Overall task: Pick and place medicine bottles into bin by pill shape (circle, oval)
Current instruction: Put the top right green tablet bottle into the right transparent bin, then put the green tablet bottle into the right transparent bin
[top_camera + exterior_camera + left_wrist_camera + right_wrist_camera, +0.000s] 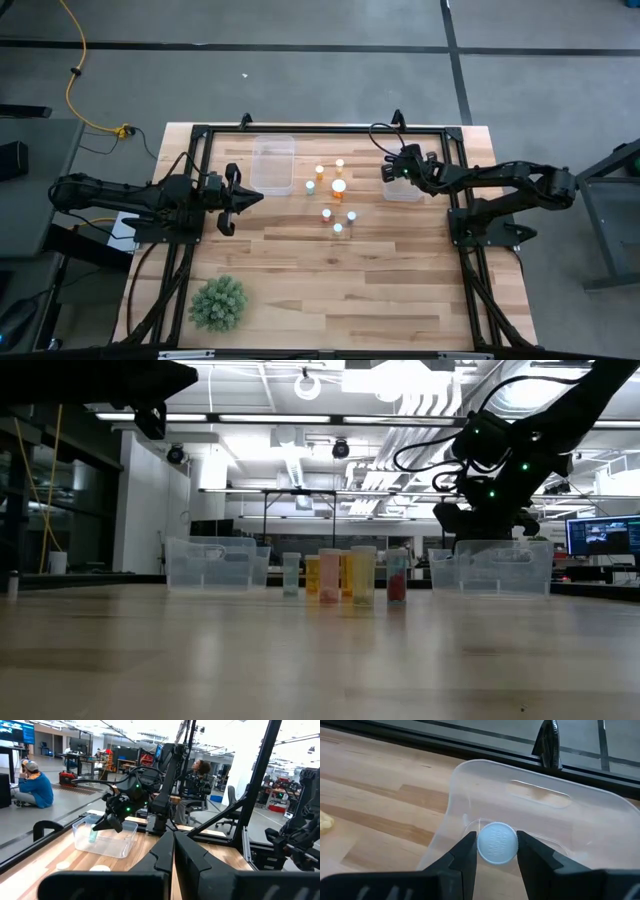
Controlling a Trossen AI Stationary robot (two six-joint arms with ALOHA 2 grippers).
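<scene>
Over the counter point(330, 270) from above, the right gripper point(390, 172) hangs over the right bin point(404, 190), while the left gripper point(240, 198) waits beside the left bin point(272, 163); seven medicine bottles point(338, 187) stand between the bins. Left wrist view: its jaws are closed on nothing. Right wrist view: the jaws clamp a white-capped bottle point(497, 843) above that bin.

On the counter point(330, 270) stand seven loose bottles point(339, 186), three of them orange. An eighth bottle point(497, 843) sits between the right tool's point(497, 845) fingers. There are two clear bins point(273, 163), one plant point(218, 302), and two arms.
</scene>
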